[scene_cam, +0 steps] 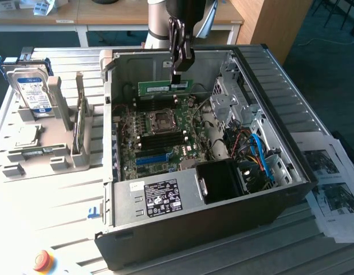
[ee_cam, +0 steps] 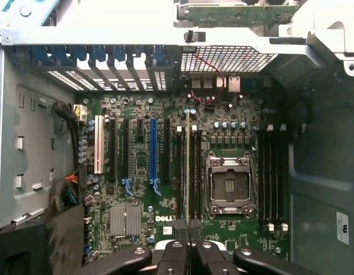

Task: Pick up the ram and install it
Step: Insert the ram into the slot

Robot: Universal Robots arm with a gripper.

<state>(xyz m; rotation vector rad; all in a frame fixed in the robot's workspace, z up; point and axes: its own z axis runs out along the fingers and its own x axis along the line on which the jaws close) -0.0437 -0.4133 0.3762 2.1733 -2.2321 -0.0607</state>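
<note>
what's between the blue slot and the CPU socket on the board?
Long black slots fill the stretch from blue slot to CPU socket, in both views. In the wrist view the ram, gripped by the claw, hangs edge-on over them.

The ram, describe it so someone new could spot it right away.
Find the open computer case. Above its motherboard, the gripper holds the ram: a thin green stick hanging in the air, unlike the black slots lying on the board below.
</note>
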